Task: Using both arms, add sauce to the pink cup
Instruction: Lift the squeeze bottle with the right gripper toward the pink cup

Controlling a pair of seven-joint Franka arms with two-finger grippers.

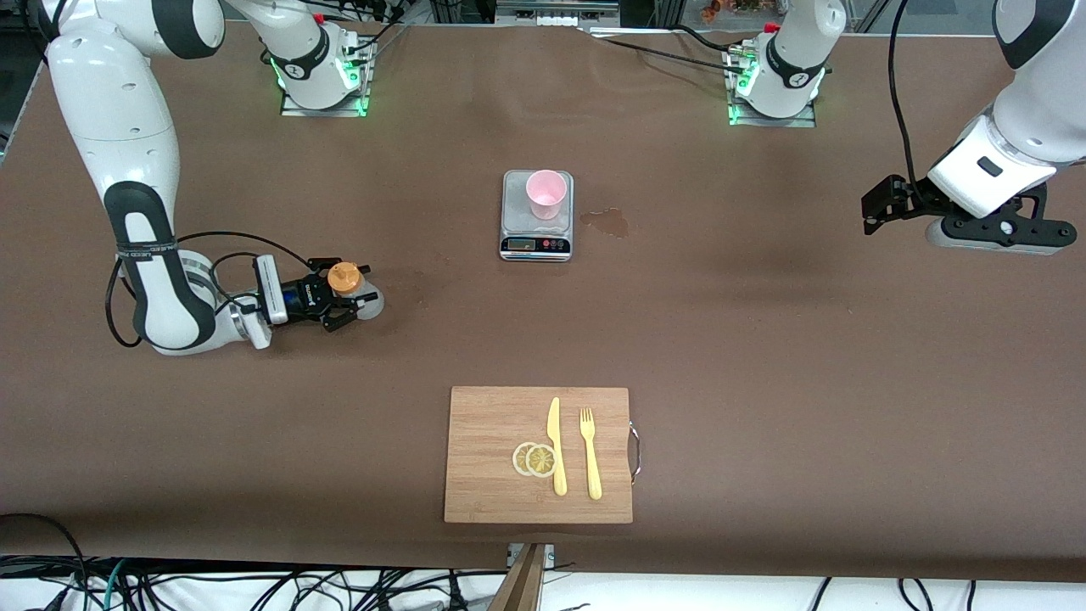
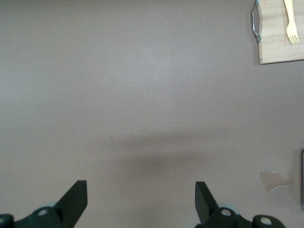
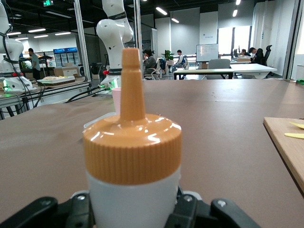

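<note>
**Front view: bottle in our right fingers, cup waiting on the scale**

Front view shows our right gripper [image 1: 344, 299] low at the right arm's end of the counter [image 1: 764, 339], its fingers closed around the body of the sauce [image 1: 346, 284]. The bottle stands upright on or just above the counter, long axis vertical, orange nozzle pointing up; the right wrist view confirms this, with the cap of the sauce [image 3: 133, 142] rising straight out from between the black fingers.

The relation that matters for the coming move: the pink cup [image 1: 545, 193] stands upright, mouth up, on a small kitchen scale [image 1: 536, 242] near the middle of the counter, well apart from the bottle, toward the left arm's end and farther from the front camera than it. We judge the bottle must be lifted, carried that way and tipped so the nozzle comes over the cup's mouth.

Our left gripper [image 1: 882, 208] waits in the air over the left arm's end of the counter, well apart from the cup; in the left wrist view its fingers [image 2: 76, 199] are spread wide with nothing between them. Neither arm is close to the cup.

Counting: one sauce bottle, one pink cup, one scale, one cutting board [image 1: 492, 492] nearer the front camera carrying one knife [image 1: 556, 445], one fork [image 1: 590, 454] and two lemon slices [image 1: 534, 459], plus one wet stain [image 1: 607, 222] beside the scale.
</note>
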